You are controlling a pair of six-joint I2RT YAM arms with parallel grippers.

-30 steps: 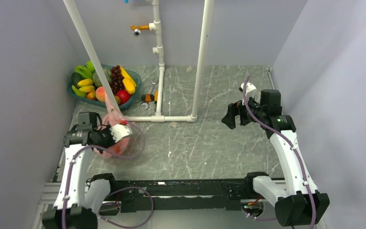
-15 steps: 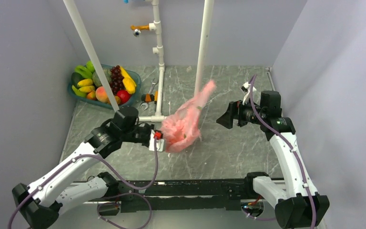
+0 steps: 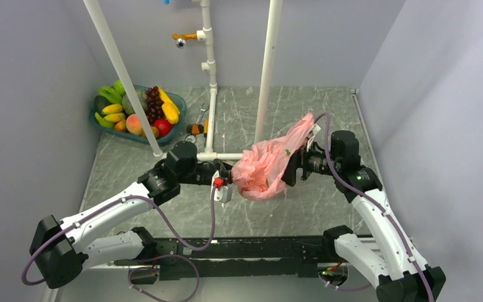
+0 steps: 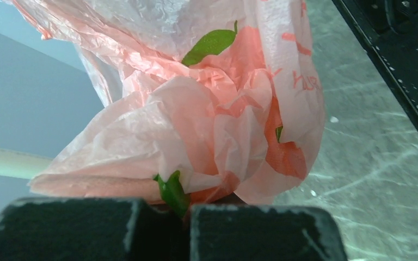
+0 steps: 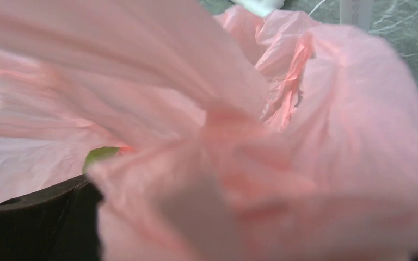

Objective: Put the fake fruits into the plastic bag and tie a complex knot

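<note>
Within the last second the left arm has swung away from the left side of the bench (image 3: 327,119), near the teal basin (image 3: 171,133), and now stretches out toward the middle. It has carried the plastic bag (image 3: 265,165) with it. Half a second ago the bag was trailing loose in the air between the arms. Now it hangs bunched and puffed above the bench, held between the two tools. The right arm has also come inward to meet it.

The left tool (image 3: 225,184) is closed on the bag. In its wrist view the two dark fingers sit pressed together with a fold of pink film and a green leaf print caught at the seam. The rest of the bag (image 4: 207,119) billows away from them.

The right tool (image 3: 294,167) is spread as wide as it goes and grips nothing. In the overhead view the bag's far side lies against it. Pink film (image 5: 283,136) fills almost the whole right wrist view, with one dark finger (image 5: 32,217) visible at the lower left. The film appears to be draped across the open tool rather than clamped, though the view is too blurred to be certain.

The fake fruits (image 3: 139,112) are all piled in the basin at the far left, well apart from the bag. The bag looks light and empty, and nothing is tied.

This reads as a handover or a spreading move: the bag is being presented so that the right tool can take an edge and the mouth can be opened. Loading has not begun, so the task appears to be at an early stage.
</note>
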